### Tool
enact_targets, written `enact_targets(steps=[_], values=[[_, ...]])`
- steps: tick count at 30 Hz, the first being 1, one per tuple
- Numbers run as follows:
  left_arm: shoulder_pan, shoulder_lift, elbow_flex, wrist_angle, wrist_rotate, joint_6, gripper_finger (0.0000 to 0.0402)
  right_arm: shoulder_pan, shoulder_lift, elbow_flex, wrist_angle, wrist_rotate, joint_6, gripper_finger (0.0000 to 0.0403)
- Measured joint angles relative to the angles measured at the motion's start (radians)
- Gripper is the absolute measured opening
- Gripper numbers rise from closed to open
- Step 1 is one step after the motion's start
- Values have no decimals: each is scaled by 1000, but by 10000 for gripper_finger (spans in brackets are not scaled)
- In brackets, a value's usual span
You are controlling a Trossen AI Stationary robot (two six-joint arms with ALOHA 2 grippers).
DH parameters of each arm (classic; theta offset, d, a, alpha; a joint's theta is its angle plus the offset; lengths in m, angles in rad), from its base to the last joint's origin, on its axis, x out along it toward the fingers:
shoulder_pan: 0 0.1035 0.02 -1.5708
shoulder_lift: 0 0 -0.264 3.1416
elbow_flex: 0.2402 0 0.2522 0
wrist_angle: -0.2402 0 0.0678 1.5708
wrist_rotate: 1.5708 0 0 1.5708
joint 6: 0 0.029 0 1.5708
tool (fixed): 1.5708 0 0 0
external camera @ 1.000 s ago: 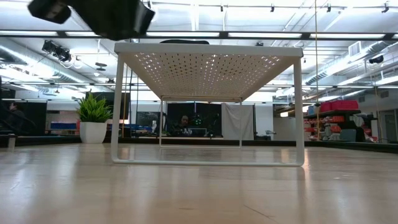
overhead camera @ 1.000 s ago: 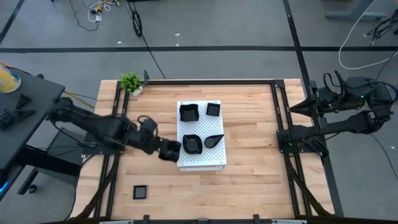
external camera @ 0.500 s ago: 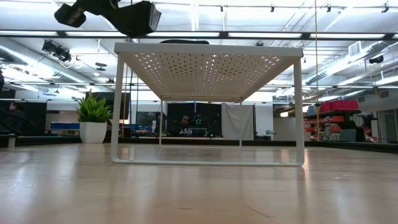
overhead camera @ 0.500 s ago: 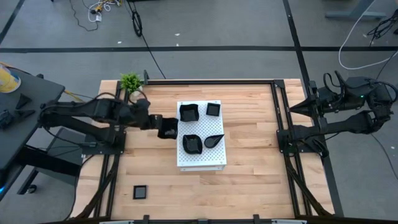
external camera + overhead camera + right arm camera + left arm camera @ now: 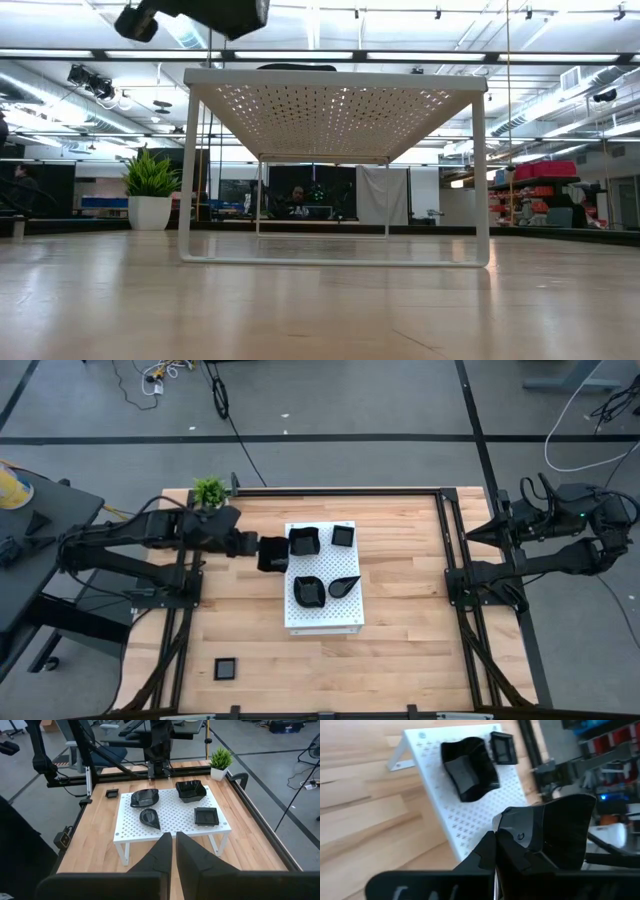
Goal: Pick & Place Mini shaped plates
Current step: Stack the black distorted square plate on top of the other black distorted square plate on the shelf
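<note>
My left gripper (image 5: pixel 258 549) hangs just off the left edge of the white perforated board (image 5: pixel 322 615), shut on a black mini plate (image 5: pixel 273 554) (image 5: pixel 547 832). Four more black plates rest on the board: a wavy one (image 5: pixel 304 540), a small square one (image 5: pixel 343 536), a rounded wavy one (image 5: pixel 309 590) and a teardrop (image 5: pixel 344 586). Another small square plate (image 5: pixel 226 668) lies on the table near the front left. My right gripper (image 5: pixel 173 845) is shut and held back at the table's right side, high above it. My left gripper pinches the black plate by its rim (image 5: pixel 509 831) between its two fingers. The fingers come from the table's left, slanting down. The plate is lifted clear of the table and the board and sits tilted beyond the fingertips.
A small green potted plant (image 5: pixel 211 492) stands at the far left corner. The board is a raised shelf on thin white legs (image 5: pixel 186 175). Bare wood lies on the board's right and along the near edge. Black frame rails (image 5: pixel 450 550) run along both sides.
My left gripper has carried the black plate from the board's near left corner toward the table's far edge, along the board's left side, and has risen. It has stayed shut on the plate. The plates on the board have not moved.
</note>
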Motion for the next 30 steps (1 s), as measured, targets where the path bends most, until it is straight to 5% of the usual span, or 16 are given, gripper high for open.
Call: enact_targets(steps=[30], values=[[179,9,1,159,-16,-9,6,0,0,0,0,0,0,29]])
